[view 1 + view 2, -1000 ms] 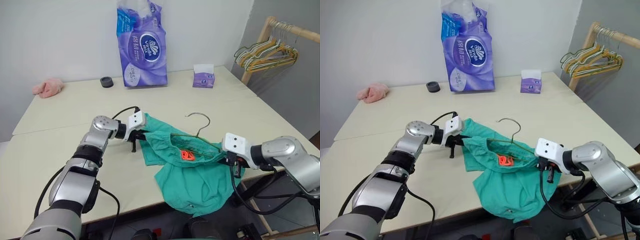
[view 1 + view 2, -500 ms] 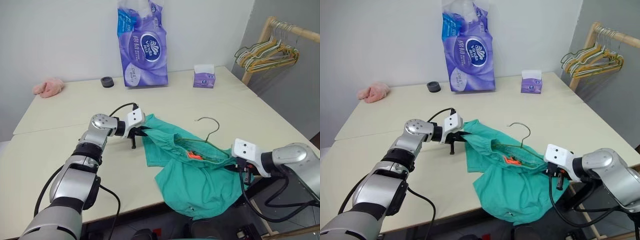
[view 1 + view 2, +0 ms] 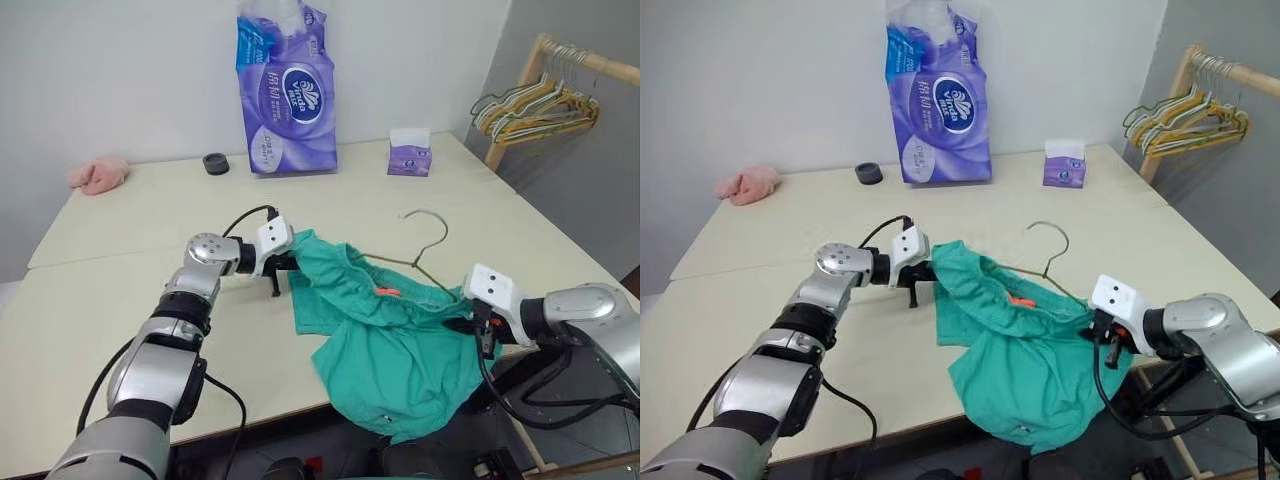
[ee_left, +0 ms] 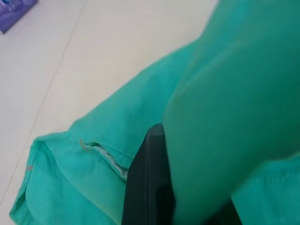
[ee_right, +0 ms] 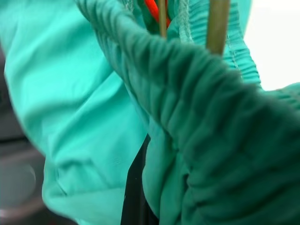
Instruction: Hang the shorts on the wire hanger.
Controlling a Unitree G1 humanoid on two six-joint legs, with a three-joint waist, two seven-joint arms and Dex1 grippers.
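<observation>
Shorts (image 3: 385,345) lie near the table's (image 3: 120,270) front edge, one leg draped over it. Left gripper (image 3: 285,268) is clenched on the shorts' waistband at its 9 o'clock end; in the left wrist view a black finger (image 4: 150,187) presses against green fabric. Right gripper (image 3: 470,325) is clenched on the waistband at its 3 o'clock end; the right wrist view shows gathered elastic bunched over a dark finger (image 5: 133,197). Waistband is stretched between the two grippers. Hanger (image 3: 425,250) sits partly inside the waist opening, hook sticking up out of the shorts toward 1 o'clock, thin wire running down toward the right gripper. Something small and orange (image 3: 384,292) shows inside the waistband, just beside the wire. Whether the right gripper also pinches the wire, cannot tell.

From the shorts: purple tissue pack (image 3: 286,90) at 12 o'clock near the wall, black roll (image 3: 214,163) at 11, pink cloth (image 3: 97,174) at 10, small purple box (image 3: 408,152) at 1, all well apart. Rack with hangers (image 3: 540,105) stands off the table at 2 o'clock.
</observation>
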